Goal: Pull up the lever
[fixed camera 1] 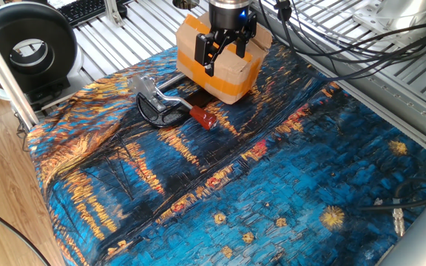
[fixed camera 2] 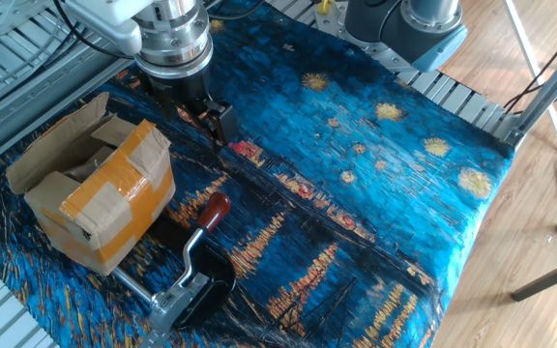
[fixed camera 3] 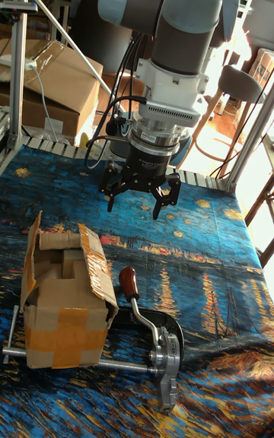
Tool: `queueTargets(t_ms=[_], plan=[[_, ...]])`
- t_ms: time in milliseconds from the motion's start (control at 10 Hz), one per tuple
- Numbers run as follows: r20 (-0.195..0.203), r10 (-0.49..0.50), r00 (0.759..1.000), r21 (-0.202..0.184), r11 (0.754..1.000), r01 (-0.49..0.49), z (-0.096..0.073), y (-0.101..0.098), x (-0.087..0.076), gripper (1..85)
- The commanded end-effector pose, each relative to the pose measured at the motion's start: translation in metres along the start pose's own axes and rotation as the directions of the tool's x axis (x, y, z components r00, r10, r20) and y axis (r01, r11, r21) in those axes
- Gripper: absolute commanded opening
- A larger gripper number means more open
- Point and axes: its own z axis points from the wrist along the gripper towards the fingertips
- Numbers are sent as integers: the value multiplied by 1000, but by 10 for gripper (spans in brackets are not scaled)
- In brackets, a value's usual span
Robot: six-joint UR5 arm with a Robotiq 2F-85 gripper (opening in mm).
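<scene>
Silver lever [fixed camera 3: 129,286] low beside cardboard box [fixed camera 3: 65,309] edge, spread claw [fixed camera 3: 134,206] apart above.

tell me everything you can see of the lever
The lever is a thin silver metal rod ending in a red-brown rounded knob. Its other end hinges on a silver bracket over a black curved base. It lies low over the painted cloth, knob close beside the cardboard box. Nothing grips it; the gripper hangs apart, jaws open.
</scene>
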Motion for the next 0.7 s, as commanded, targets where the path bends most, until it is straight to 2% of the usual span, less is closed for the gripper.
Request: queueTargets(t_ms=[0, 600], plan=[[-3, 207, 978, -63, 976, -206, 0, 20, -3, 17], [0, 219, 976, -55, 974, -218, 0, 26, -4, 17]])
